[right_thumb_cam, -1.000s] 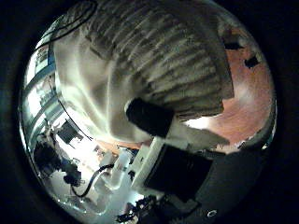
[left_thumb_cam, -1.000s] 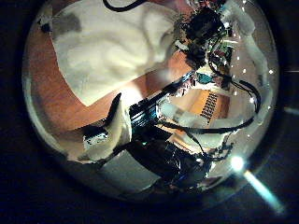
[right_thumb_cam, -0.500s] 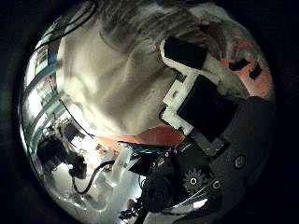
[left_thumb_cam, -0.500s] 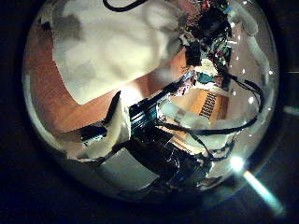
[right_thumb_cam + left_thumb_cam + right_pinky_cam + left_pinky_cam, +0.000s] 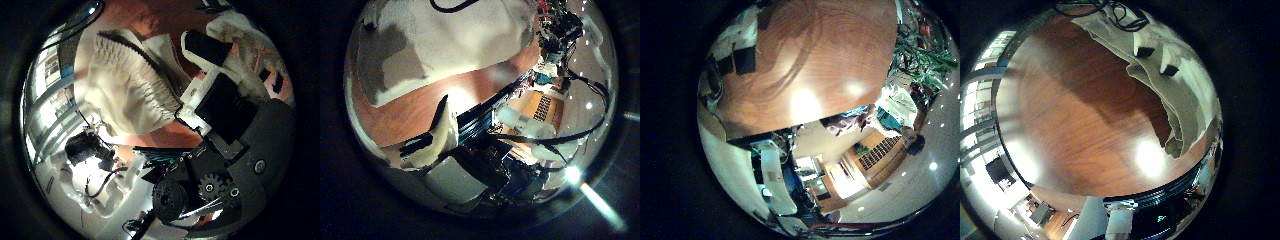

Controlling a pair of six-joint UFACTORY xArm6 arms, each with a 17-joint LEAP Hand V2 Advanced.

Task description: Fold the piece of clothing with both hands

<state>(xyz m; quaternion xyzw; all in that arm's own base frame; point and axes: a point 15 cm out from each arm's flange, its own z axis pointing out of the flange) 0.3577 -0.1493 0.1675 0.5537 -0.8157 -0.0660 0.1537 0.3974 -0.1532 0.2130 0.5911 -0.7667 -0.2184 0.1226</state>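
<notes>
The garment (image 5: 130,90) is a pale ribbed cloth, bunched in folds close to my right palm. My right hand (image 5: 225,100) has fingers (image 5: 205,50) curled over its edge. In the right little finger side view the cloth (image 5: 725,45) runs beside finger parts (image 5: 740,60). My left hand's fingertips (image 5: 1145,50) dig into a raised edge of the garment (image 5: 1185,100), which hangs above the wooden table (image 5: 1080,120). In the left thumb side view more of the garment (image 5: 430,50) lies spread on the table (image 5: 410,112), beyond a finger (image 5: 440,135).
The wooden table (image 5: 825,60) shows bare beside the cloth. The other arm (image 5: 558,40) is in the left thumb side view, past the spread garment. Room furniture lies beyond the table's edge (image 5: 855,150).
In the right thumb side view the cloth has gone from filling the picture to a gathered bunch, with fingers now over it. The left thumb side view has shifted and shows more bare table.
</notes>
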